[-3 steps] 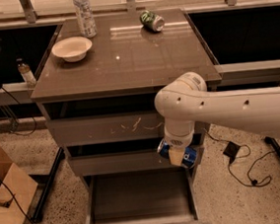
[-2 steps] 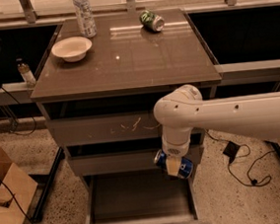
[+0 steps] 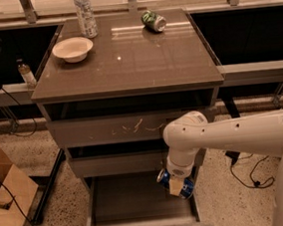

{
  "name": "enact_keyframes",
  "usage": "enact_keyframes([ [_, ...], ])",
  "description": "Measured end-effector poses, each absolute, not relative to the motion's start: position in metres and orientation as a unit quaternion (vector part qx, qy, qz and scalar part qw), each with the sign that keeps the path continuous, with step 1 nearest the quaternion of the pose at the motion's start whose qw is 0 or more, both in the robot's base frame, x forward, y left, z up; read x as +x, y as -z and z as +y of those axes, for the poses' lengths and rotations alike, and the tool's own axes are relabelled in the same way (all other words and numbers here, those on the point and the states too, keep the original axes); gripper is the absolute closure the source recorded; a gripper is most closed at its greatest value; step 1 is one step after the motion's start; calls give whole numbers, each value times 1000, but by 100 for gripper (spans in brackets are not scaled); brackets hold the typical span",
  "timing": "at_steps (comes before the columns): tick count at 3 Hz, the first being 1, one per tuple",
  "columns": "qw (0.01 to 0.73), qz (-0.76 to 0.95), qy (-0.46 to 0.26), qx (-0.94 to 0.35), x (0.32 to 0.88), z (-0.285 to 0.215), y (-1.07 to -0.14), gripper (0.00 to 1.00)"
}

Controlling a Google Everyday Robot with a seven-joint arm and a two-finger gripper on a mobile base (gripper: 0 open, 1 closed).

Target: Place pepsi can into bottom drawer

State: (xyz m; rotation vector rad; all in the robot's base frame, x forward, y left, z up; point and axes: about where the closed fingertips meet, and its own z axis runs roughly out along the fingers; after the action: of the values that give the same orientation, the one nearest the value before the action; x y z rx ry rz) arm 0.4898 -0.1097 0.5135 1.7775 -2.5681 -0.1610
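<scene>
The pepsi can (image 3: 184, 187), dark blue with a silver top, is held on its side in my gripper (image 3: 175, 184), which is shut on it. The gripper hangs from my white arm (image 3: 234, 135) just above the right side of the bottom drawer (image 3: 140, 205). That drawer is pulled open and its flat grey tray shows below the can. The can is over the tray's right part, near the drawer's right wall, and I cannot tell whether it touches the tray.
The scratched upper drawer (image 3: 128, 128) and the middle drawer (image 3: 116, 163) are shut above. On the cabinet top (image 3: 126, 61) stand a white bowl (image 3: 73, 49), a clear plastic bottle (image 3: 85, 13) and a green can (image 3: 153, 21) on its side. A cardboard box (image 3: 4, 198) sits on the floor left.
My gripper has moved left and down with the pepsi can, from beside the middle drawer's right end to above the open bottom drawer's tray.
</scene>
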Motion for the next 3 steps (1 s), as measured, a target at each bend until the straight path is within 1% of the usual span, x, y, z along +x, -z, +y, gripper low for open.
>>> enact_keyframes([
  [1,-20,-831,78,550,493,-101,-469,100],
  [2,-25,-832,83,549,494,-98,-461,100],
  [3,-15,-833,86,546,491,-92,-441,100],
])
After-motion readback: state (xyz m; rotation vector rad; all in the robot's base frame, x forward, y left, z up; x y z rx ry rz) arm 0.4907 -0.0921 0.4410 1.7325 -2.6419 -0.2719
